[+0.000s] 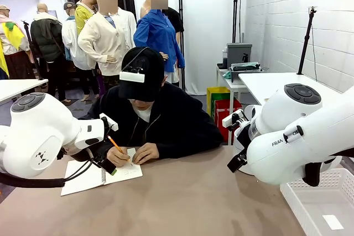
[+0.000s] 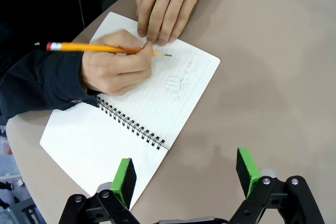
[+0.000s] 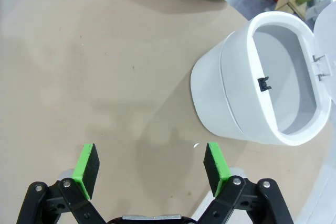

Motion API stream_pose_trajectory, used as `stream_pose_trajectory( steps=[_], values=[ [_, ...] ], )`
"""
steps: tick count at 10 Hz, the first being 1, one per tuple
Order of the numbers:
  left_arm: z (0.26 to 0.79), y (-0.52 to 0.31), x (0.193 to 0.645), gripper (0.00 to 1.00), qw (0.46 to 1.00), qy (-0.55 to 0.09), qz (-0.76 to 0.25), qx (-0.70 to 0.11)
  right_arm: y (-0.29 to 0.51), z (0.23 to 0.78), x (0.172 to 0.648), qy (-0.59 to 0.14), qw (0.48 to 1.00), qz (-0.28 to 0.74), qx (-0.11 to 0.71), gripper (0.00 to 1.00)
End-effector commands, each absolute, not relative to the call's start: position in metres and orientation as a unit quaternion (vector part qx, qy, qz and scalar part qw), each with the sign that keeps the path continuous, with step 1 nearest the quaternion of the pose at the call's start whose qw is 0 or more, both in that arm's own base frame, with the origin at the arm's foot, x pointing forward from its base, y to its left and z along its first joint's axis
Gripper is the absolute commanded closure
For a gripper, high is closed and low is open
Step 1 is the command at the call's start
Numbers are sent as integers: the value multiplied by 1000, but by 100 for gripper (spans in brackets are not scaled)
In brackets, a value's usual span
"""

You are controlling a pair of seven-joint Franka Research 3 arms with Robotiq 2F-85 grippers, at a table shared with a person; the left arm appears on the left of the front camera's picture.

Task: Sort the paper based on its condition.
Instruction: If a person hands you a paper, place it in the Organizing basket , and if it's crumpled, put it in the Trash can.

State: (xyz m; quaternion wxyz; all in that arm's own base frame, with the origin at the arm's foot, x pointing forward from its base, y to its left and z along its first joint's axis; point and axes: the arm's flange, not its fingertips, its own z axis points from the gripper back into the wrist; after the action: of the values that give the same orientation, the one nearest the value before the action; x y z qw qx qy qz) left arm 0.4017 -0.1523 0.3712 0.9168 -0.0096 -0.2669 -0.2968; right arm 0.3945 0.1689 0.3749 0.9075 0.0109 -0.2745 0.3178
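No loose paper is in view. A person at the far side writes with an orange pencil (image 2: 100,49) in an open spiral notebook (image 2: 131,124) lying on the table; the other hand (image 2: 165,6) holds the page flat. My left gripper (image 2: 186,174) hovers open just in front of the notebook's near edge, its green pads apart with nothing between them; the front view has this gripper (image 1: 108,165) at the notebook's (image 1: 88,178) spiral edge. Over bare tabletop, my right gripper (image 3: 152,163) stands open and empty.
A white round bin (image 3: 252,77) stands on the table to the right of my right gripper. A white slotted basket (image 1: 321,203) sits at the table's near right corner. The brown tabletop (image 1: 193,203) stretches across the middle.
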Motion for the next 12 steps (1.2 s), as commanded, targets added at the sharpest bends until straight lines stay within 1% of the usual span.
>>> stream_pose_trajectory(
  steps=[1,4,5,7,9,12],
  values=[
    [371,-151,402,0,917,-267,-295,-10,169,375,395,-275,907,318,11,0],
    [371,-152,402,0,917,-267,-297,-10,169,375,395,-274,907,318,11,0],
    [381,-155,400,0,922,-257,-290,-24,163,382,390,-297,901,316,2,0],
    [411,-152,389,0,931,-243,-268,-48,160,407,372,-328,885,330,24,0],
    [446,-148,375,0,933,-230,-268,-60,163,423,345,-344,870,354,3,0],
    [510,-145,358,0,928,-227,-289,-55,172,449,304,-337,858,386,-25,0]
  ],
)
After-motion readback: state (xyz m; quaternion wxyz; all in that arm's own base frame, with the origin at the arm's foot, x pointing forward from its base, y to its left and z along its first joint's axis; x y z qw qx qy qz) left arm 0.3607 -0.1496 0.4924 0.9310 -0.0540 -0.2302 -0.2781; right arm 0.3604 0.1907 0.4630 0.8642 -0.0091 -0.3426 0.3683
